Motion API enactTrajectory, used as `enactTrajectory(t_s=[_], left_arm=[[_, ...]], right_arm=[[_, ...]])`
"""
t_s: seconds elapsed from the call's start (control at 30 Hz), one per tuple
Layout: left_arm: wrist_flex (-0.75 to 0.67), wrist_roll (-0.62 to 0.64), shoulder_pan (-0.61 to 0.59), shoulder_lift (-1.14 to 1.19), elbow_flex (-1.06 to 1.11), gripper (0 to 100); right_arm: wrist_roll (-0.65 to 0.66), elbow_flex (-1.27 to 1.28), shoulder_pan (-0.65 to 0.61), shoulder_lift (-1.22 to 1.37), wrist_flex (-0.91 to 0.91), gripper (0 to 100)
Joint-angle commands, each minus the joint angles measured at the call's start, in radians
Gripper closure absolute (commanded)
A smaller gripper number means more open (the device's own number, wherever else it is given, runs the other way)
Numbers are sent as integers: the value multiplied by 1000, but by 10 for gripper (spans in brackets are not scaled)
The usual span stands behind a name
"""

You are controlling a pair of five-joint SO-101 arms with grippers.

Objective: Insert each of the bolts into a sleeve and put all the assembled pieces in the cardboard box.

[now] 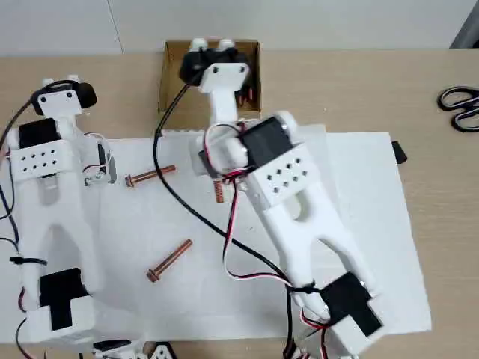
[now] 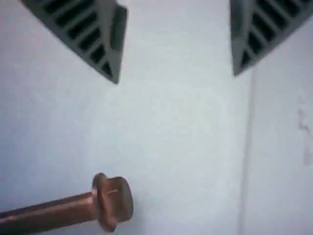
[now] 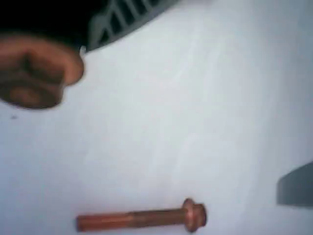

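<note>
My left arm runs up the left of the frame. Its left pincer (image 2: 173, 44) is spread wide over the white sheet (image 1: 378, 202) and grips nothing — the head of the upper bolt (image 1: 150, 176) lies just beside it. My right arm slants from lower right to centre, and its right pincer (image 1: 215, 166) is clenched on a threaded bolt (image 1: 218, 191) just below the cardboard box (image 1: 171, 75). A third bolt (image 1: 170, 260) lies loose at lower centre.
</note>
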Motion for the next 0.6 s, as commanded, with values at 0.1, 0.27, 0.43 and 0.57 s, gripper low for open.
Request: enactTrajectory(t_s=[0.1, 0.27, 0.43, 0.57], left_arm=[[-11, -5, 2, -55, -2, 855], [-11, -5, 2, -55, -2, 855], [-11, -5, 2, -55, -2, 855], [-11, -3, 2, -55, -2, 855]], right_arm=[[9, -43, 77, -76, 4, 997], [15, -43, 44, -189, -18, 997], [71, -43, 44, -246, -13, 997], [114, -43, 44, -314, 21, 997]])
